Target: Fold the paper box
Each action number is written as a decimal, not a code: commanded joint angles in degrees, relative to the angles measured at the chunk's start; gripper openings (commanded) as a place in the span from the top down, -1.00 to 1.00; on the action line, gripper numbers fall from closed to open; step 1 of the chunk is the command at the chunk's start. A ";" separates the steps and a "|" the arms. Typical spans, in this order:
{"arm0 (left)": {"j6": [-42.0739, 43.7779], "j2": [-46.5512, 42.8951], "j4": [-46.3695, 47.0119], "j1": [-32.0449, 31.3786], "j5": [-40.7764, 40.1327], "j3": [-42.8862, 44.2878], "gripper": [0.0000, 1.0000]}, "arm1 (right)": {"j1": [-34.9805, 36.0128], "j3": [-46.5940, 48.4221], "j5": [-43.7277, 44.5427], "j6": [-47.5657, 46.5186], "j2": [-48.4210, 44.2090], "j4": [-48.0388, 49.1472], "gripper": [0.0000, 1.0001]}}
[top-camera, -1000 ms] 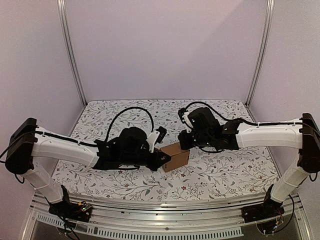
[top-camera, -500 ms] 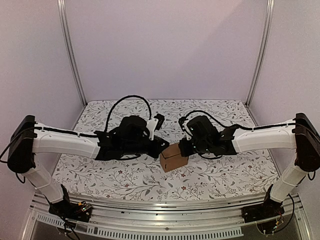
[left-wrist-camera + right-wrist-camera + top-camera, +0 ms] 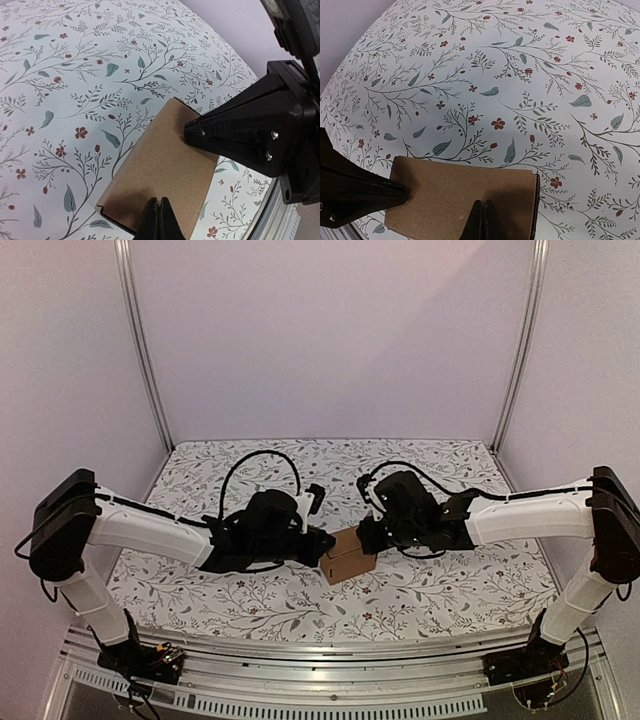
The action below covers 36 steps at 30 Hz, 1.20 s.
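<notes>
Paper box point(image 3: 347, 556) on table point(image 3: 455, 592); left tool point(image 3: 159, 218) and right tool point(image 3: 483, 219), both pinched closed, rest on top, probably keeping it folded

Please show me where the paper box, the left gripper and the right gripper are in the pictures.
paper box point(image 3: 160, 165): left wrist view, middle of its brown upper face.
left gripper point(image 3: 158, 218): left wrist view, where its shut fingertips meet.
right gripper point(image 3: 483, 218): right wrist view, where its shut fingertips meet.

Left fingers point(image 3: 164, 226) closed; right fingers point(image 3: 475, 228) closed.
</notes>
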 commanded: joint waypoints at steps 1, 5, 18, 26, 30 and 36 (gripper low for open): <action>0.52 -1.23 -7.91 0.71 0.92 -2.41 1.00 | -0.01 -0.05 -0.82 0.29 -0.18 -2.94 1.00; 1.83 -3.35 -7.81 0.70 1.98 -1.26 1.00 | -0.01 0.81 -0.45 0.05 -0.32 -3.48 1.00; 2.71 -8.11 -13.58 0.92 -2.21 5.00 0.76 | -0.09 6.25 0.87 -2.91 -6.64 -9.23 0.74; 5.69 -10.97 -25.31 1.73 -11.16 11.61 0.21 | -0.02 4.30 2.06 -3.71 -11.62 -12.73 0.74; 3.83 -9.57 -29.74 3.32 -11.94 14.52 0.60 | -0.01 1.90 4.74 -3.12 -13.46 -14.43 0.86; 0.08 -4.89 -32.90 6.96 -6.61 17.22 1.00 | -0.22 -0.45 9.05 -2.85 -13.32 -18.18 1.00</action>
